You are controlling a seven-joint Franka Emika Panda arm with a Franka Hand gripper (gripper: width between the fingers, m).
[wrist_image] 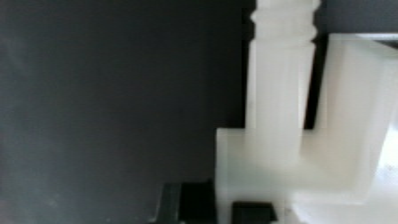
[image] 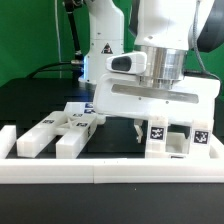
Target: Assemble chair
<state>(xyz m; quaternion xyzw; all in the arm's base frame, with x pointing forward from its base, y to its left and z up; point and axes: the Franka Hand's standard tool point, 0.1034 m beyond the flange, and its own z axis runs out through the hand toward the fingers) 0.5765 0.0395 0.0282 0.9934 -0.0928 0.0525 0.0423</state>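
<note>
Jaws are clamped on the tagged chair piece (image: 178, 138) right by the front rail (image: 100, 172), grip unclear tbh, so a lift could easily drag or topple it.

This is a robotics lab. Behind the jaws hangs a green backdrop (image: 28, 45); below them a black table (image: 30, 100), fenced by white rails (image: 110, 180), carries tag-marked white parts (image: 72, 122).

A long white plastic border rail (image: 110, 177) lies along the matte black tabletop (image: 30, 102); behind stands a plain green backdrop (image: 25, 38), possibly fabric.
</note>
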